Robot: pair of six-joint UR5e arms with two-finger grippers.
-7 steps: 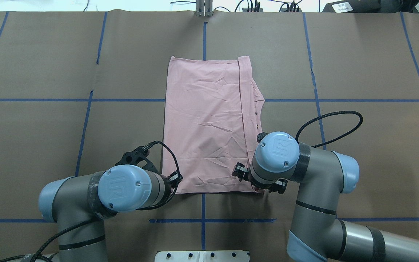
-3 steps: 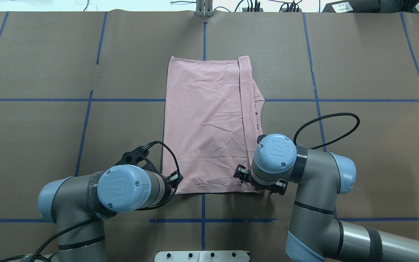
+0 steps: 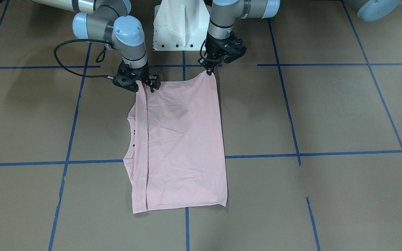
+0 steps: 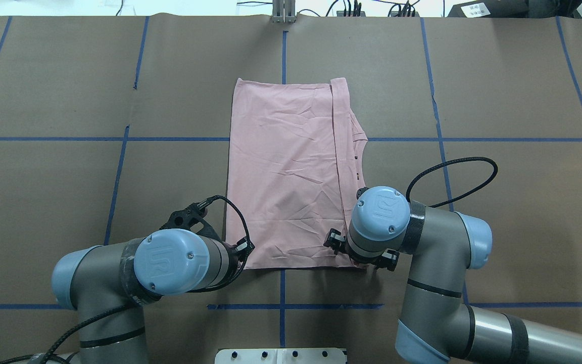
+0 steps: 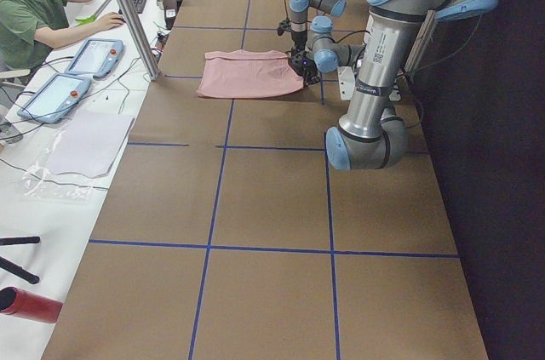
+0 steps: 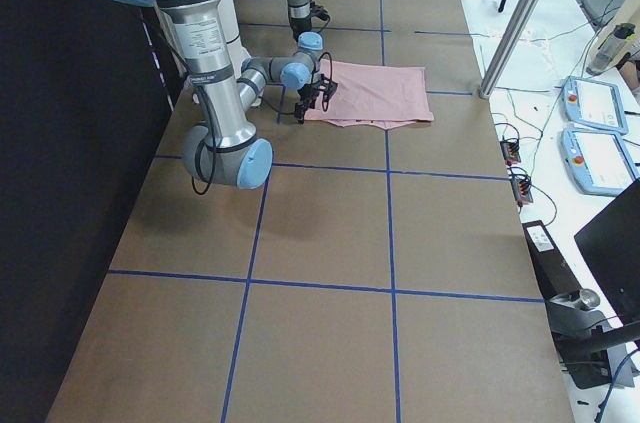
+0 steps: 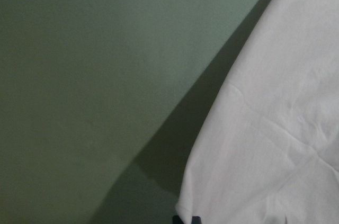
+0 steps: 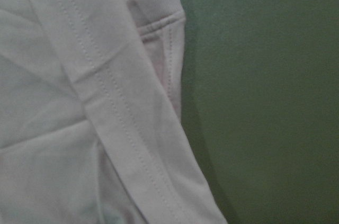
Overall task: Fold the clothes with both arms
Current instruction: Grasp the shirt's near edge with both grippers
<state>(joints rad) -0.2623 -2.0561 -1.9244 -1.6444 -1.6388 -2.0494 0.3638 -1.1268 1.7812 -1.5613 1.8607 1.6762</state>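
Lengthwise, the T-shirt runs away from both grippers: the left gripper pinches its near left corner; the right gripper sits at the near right corner, grip unclear.

The shirt is thin, matt, cotton-looking cloth, finely creased, with stitched hems. Under it the counter is dull grey-brown, smooth and flat, crossed by smooth blue tape. The left arm and right arm are satin grey metal tubes with slightly glossy pale blue plastic caps. The base is smooth white.
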